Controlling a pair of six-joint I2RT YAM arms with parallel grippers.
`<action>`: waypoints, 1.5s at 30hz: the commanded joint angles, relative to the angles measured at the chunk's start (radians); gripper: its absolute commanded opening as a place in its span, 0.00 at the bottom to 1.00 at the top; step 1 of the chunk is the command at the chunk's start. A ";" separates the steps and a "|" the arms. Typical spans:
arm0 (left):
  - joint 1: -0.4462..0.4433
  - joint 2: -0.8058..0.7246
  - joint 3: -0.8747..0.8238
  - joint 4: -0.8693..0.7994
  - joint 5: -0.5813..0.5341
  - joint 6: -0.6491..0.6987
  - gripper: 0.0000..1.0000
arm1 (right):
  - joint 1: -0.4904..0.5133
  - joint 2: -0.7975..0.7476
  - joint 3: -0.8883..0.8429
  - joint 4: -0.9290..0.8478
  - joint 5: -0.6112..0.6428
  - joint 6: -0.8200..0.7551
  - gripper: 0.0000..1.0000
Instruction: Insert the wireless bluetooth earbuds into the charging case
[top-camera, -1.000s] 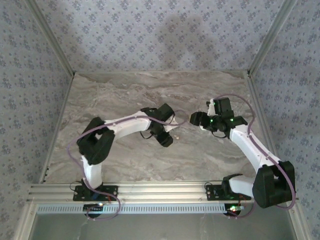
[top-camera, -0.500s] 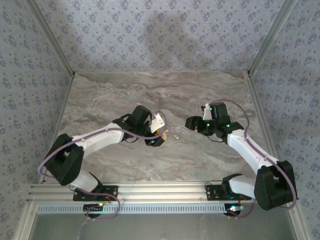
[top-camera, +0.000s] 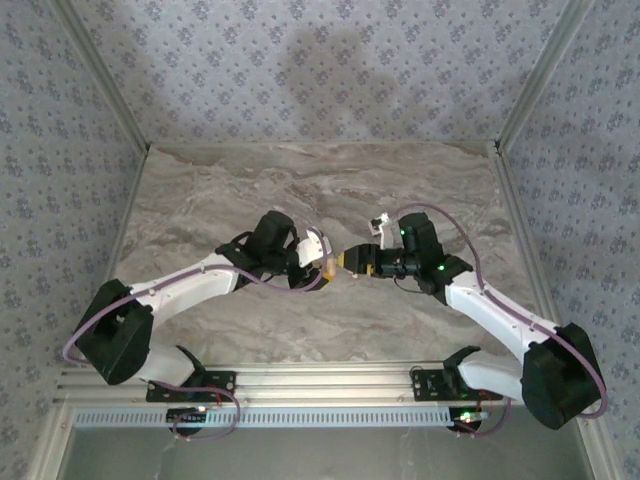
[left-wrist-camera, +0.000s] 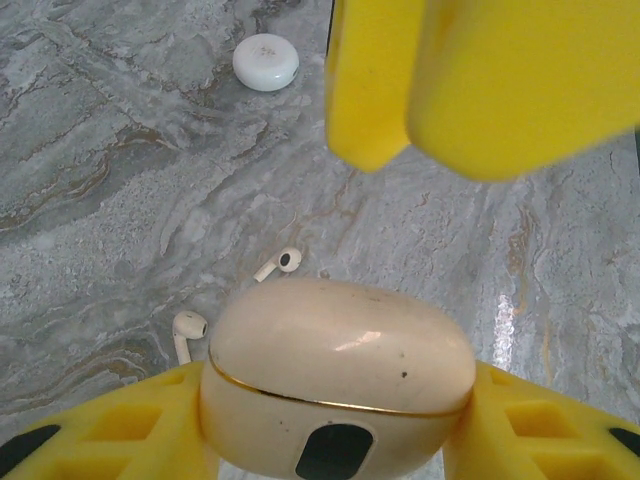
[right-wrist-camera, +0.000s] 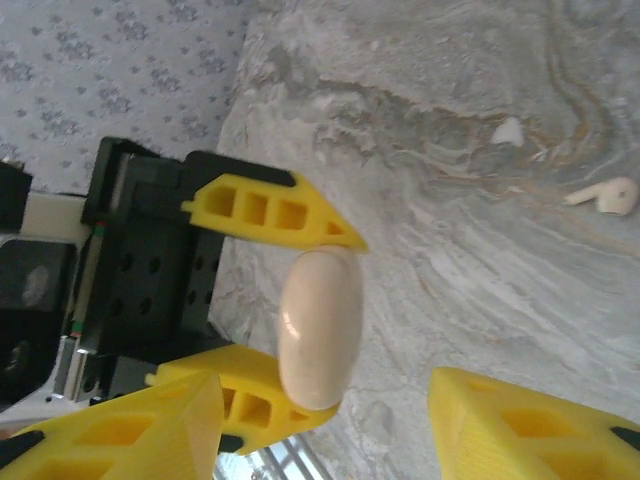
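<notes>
Charging case (left-wrist-camera: 340, 350) glossy cream plastic; earbuds (left-wrist-camera: 287, 261) glossy white; table (left-wrist-camera: 100, 190) smooth marble-look.

Charging case (left-wrist-camera: 340, 370) runs off the bottom edge; fingers (left-wrist-camera: 500, 80) of the right gripper (top-camera: 352, 262) loom blurred, cropped up top.

Both arms angled inward, left tool (top-camera: 329, 268) clamped, right tool (top-camera: 352, 262) spread.

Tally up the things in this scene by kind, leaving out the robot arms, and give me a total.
Earbuds: 2
Charging case: 1
White disc: 1
Total: 4
</notes>
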 joint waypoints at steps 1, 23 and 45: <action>-0.003 -0.031 0.000 0.024 0.028 0.020 0.50 | 0.020 0.029 0.026 0.044 -0.031 0.015 0.56; -0.002 -0.068 0.015 0.011 0.035 0.008 0.49 | 0.094 0.155 0.122 -0.016 -0.011 -0.044 0.43; 0.092 -0.123 0.086 -0.170 0.266 0.116 0.77 | 0.056 -0.021 0.194 -0.352 0.083 -0.678 0.23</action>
